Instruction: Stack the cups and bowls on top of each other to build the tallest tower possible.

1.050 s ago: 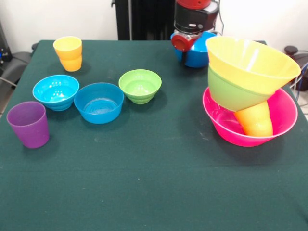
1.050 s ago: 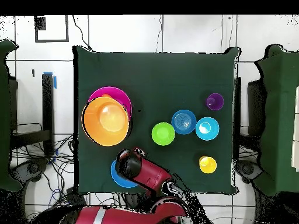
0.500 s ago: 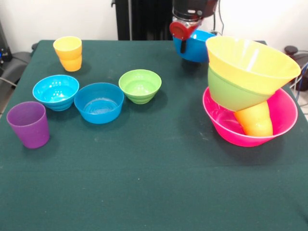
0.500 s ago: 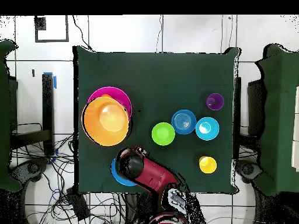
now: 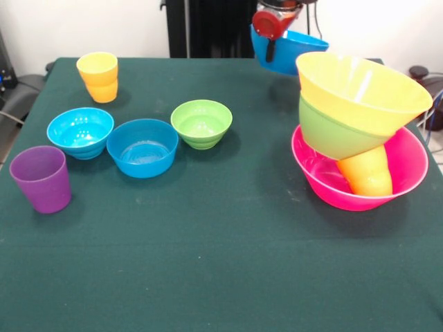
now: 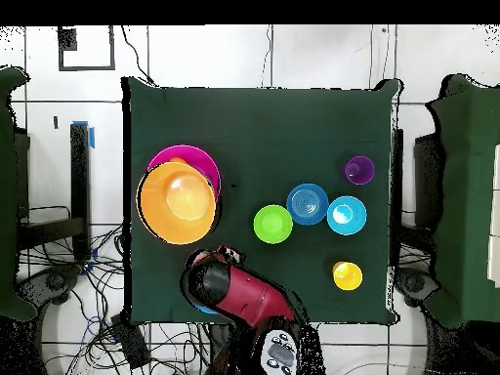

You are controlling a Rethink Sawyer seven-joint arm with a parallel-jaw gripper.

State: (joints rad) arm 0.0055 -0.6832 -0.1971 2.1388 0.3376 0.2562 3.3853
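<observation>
Using the leaning tower (image 5: 360, 131) as landmark: nearest, well to its side, a purple cup (image 5: 41, 178). Farther, three small bowls (image 5: 143, 146), then a yellow cup (image 5: 97, 76). Behind the tower, gripper (image 5: 270, 29) fingers pinch a blue bowl's (image 5: 287, 50) rim, lifted off the surface (image 5: 208, 263), likely for stacking.

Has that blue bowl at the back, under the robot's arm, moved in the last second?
Yes. The blue bowl has gone up, though still lower than the tower's orange bowl rim; earlier it sat lower.

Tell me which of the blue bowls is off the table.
The medium blue bowl at the gripper, lifted beside the tower; the cyan bowl and small blue bowl sit on the cloth.
</observation>
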